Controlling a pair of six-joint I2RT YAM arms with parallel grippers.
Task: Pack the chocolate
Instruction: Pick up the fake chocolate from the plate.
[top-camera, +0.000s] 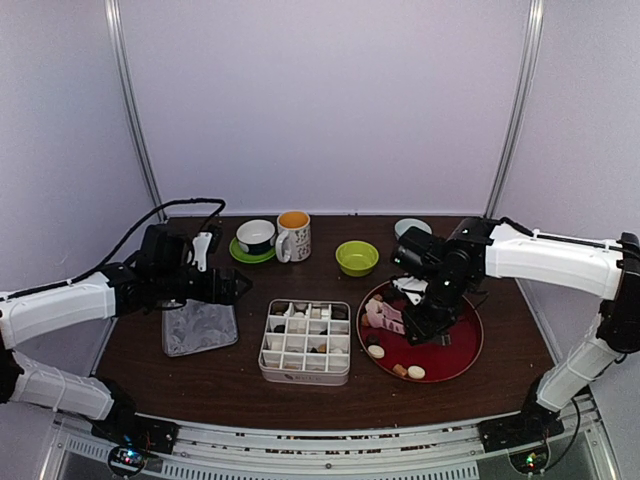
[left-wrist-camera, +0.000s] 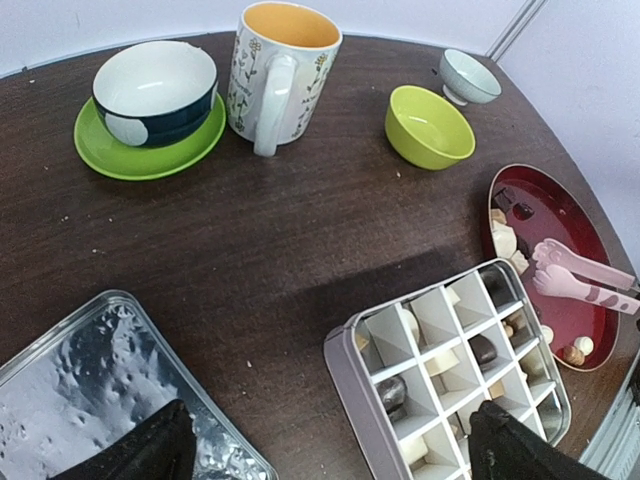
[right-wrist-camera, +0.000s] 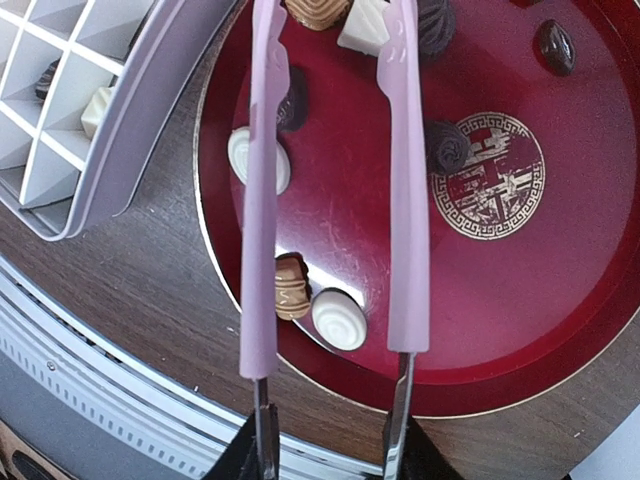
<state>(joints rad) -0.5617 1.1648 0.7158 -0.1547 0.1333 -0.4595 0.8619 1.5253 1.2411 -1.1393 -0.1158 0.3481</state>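
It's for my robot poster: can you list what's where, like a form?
Left gripper: open, empty, by the tin lid
Right gripper: shut on pink tongs, over the red plate
Chocolate: some on the plate, some in the divided tin
Back row: mug, bowl on green saucer, green bowl, pale bowl

Counts as seen:
- One mug (top-camera: 293, 236) is counted.
- Three bowls are recorded: one dark bowl (left-wrist-camera: 155, 95) on one green saucer (left-wrist-camera: 95, 150), one lime bowl (top-camera: 357, 257), one pale blue bowl (left-wrist-camera: 468, 76).
- One red plate (top-camera: 460, 345), one divided tin (top-camera: 303, 377), one loose lid (top-camera: 200, 328) and one pair of pink tongs (right-wrist-camera: 408, 200) are noted.
- At least nine chocolate pieces (right-wrist-camera: 338, 318) are counted on the plate.
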